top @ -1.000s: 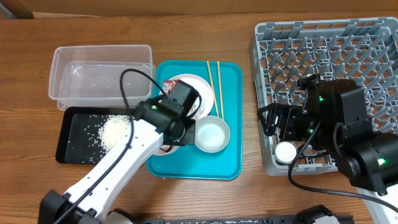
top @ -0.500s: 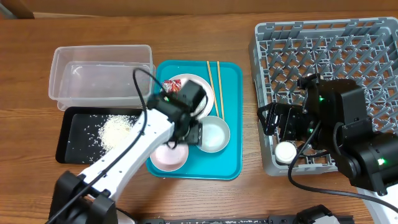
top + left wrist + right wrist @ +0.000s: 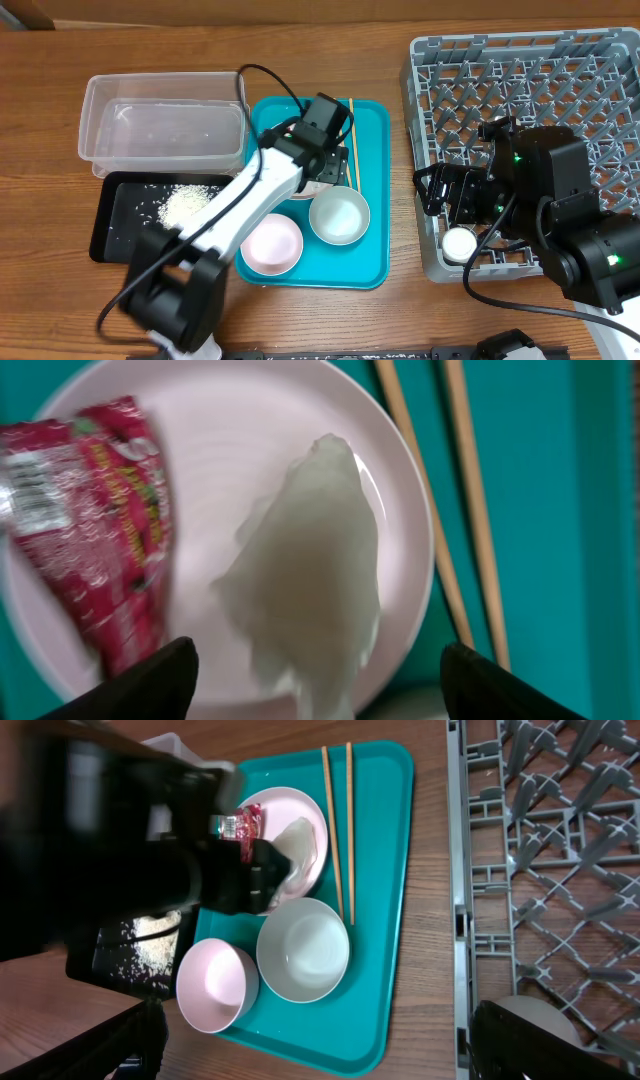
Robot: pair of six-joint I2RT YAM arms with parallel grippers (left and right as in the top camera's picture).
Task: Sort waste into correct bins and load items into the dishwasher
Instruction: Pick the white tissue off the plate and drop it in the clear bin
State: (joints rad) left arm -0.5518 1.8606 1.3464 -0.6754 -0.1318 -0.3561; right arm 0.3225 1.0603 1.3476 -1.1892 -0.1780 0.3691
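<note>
My left gripper (image 3: 320, 695) hangs open over the white plate (image 3: 400, 490) on the teal tray. The plate carries the crumpled red wrapper (image 3: 90, 510) and the white tissue (image 3: 310, 570), which lies between the spread fingers and is not gripped. Overhead, that gripper (image 3: 322, 172) covers most of the plate. Two chopsticks (image 3: 353, 140) lie to its right. A pink bowl (image 3: 272, 243) and a pale bowl (image 3: 338, 217) sit on the tray's near half. My right gripper (image 3: 432, 195) stays open and empty beside the grey dish rack (image 3: 530, 90), where a white cup (image 3: 460, 243) stands.
The clear tub (image 3: 165, 125) stands left of the teal tray (image 3: 375, 250). In front of the tub lies the black tray (image 3: 115, 225), with rice grains (image 3: 185, 205) piled in it. The left arm reaches diagonally over the tray's left side.
The left gripper was shut near the pink bowl; it has opened, left the bowl on the tray's near left and moved back over the plate. The right arm has not moved.
</note>
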